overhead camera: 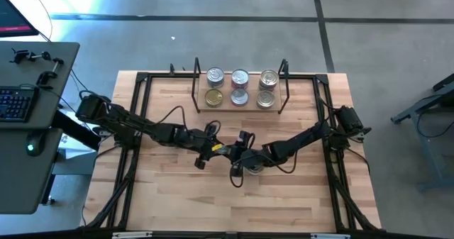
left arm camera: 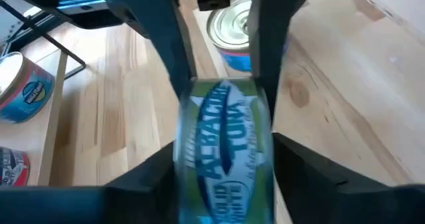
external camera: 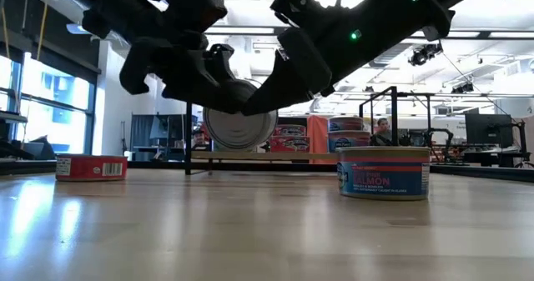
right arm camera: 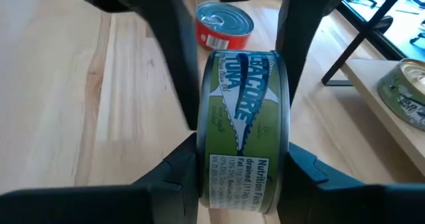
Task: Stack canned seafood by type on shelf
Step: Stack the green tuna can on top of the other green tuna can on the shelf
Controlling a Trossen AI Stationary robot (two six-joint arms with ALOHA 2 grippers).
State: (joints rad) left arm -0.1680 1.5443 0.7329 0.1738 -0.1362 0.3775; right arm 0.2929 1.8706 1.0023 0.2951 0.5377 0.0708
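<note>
Between the two sets of jaws, mid-table, sat one green albacore tuna tin [right arm camera: 246,124], tipped up on its edge and lifted off the wood. The left gripper [overhead camera: 211,148] and right gripper [overhead camera: 241,152] met nose to nose around it. The right jaws looked clamped on the tin's flat faces, pads snug on both sides. The left jaws straddled the same tin, but honestly I couldn't tell if they were squeezing it or just sitting loosely around it. Just past the right jaws, down on the table by that arm's wrist, stood a blue-labelled salmon tin [external camera: 384,173], upright with its silver lid up, not touched by anything. Out beyond the left jaws a flat red tin [right arm camera: 224,24] lay on the boards, also on its own. Well beyond both jaws, at the far side of the table, was the shelf [overhead camera: 227,109], with six tins [overhead camera: 240,77] parked on it three across, in what looked like two layers.
</note>
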